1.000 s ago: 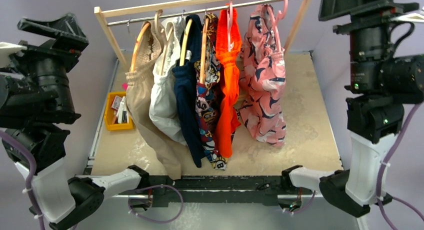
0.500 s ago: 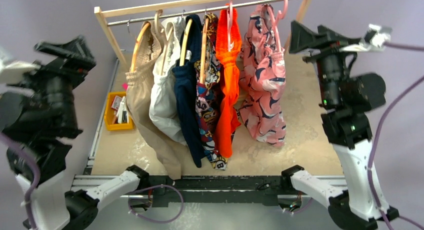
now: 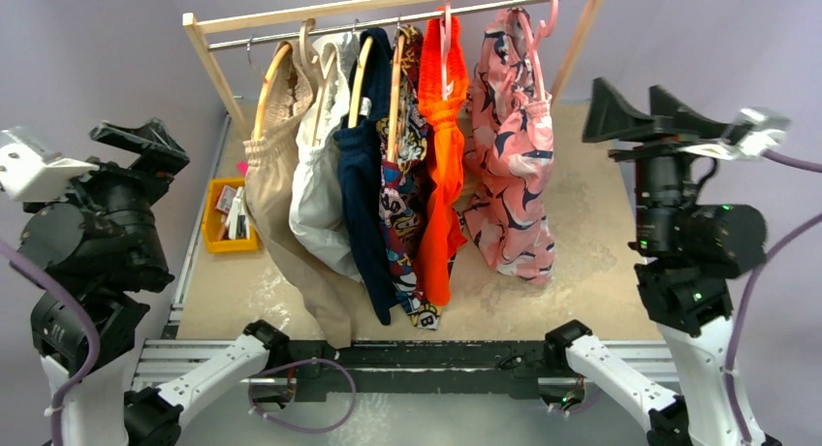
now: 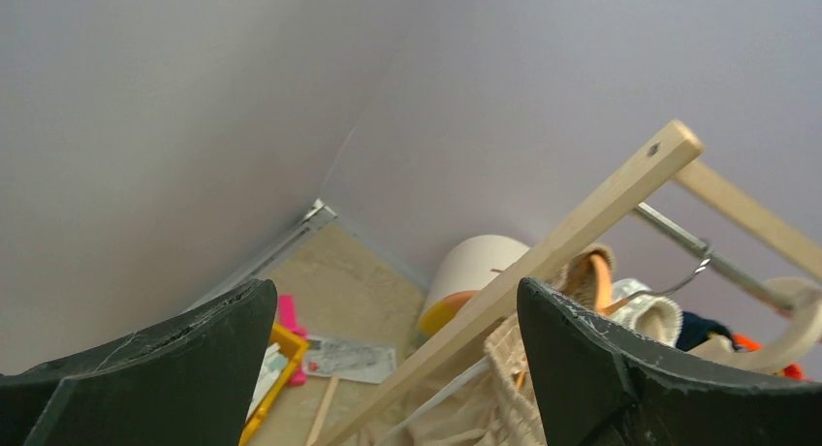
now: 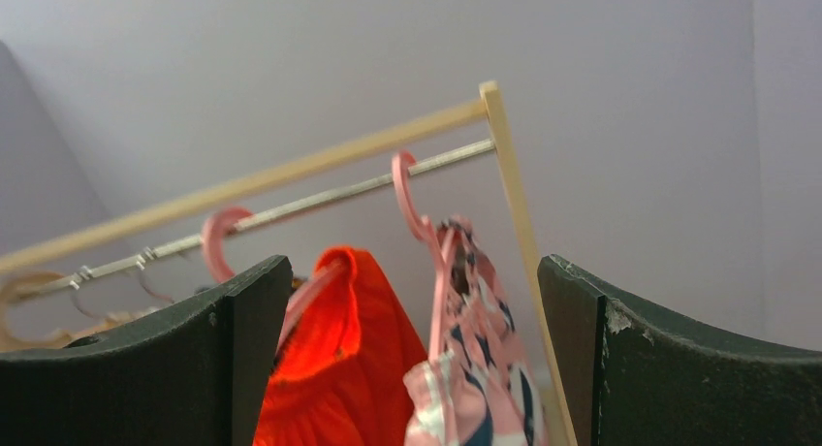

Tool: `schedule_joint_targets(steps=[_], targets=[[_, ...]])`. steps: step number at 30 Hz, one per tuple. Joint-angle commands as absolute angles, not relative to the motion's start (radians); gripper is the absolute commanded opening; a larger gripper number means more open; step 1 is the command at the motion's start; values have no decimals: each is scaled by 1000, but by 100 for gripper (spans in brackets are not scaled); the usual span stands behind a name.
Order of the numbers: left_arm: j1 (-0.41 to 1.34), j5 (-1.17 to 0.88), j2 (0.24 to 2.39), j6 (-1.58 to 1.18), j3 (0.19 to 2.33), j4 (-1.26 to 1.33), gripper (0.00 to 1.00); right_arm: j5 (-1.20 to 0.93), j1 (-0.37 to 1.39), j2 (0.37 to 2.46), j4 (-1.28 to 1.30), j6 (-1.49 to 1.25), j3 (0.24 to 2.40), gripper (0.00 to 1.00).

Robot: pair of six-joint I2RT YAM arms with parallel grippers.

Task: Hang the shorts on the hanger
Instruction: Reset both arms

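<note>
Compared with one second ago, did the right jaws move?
Yes. In the top view the right jaws came down, from level with the rack's rail to level with the waistband of the shorts, off to their right.

Soft, even light; your views are bright and mostly sharp.
You get no hard shadows on the table, only faint shade under the hanging clothes. In your wrist views the near fingers sit dark and slightly soft, and the orange garment glows almost oversaturated.
</note>
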State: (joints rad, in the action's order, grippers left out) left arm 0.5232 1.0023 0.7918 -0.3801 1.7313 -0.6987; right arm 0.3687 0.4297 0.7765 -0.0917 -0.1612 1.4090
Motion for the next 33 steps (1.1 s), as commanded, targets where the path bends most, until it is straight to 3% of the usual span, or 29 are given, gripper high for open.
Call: schedule_joint_targets(steps=[1, 23, 33], targets=[[535, 1080, 791, -346, 1703, -731, 94, 410, 437, 763, -50, -113, 1361, 99], [543, 1075, 813, -364, 1728, -745, 93, 375, 450, 752, -60, -91, 1337, 99], [543, 1071, 817, -420, 1679, -803, 93, 271, 450, 695, -130, -211, 1229, 99]])
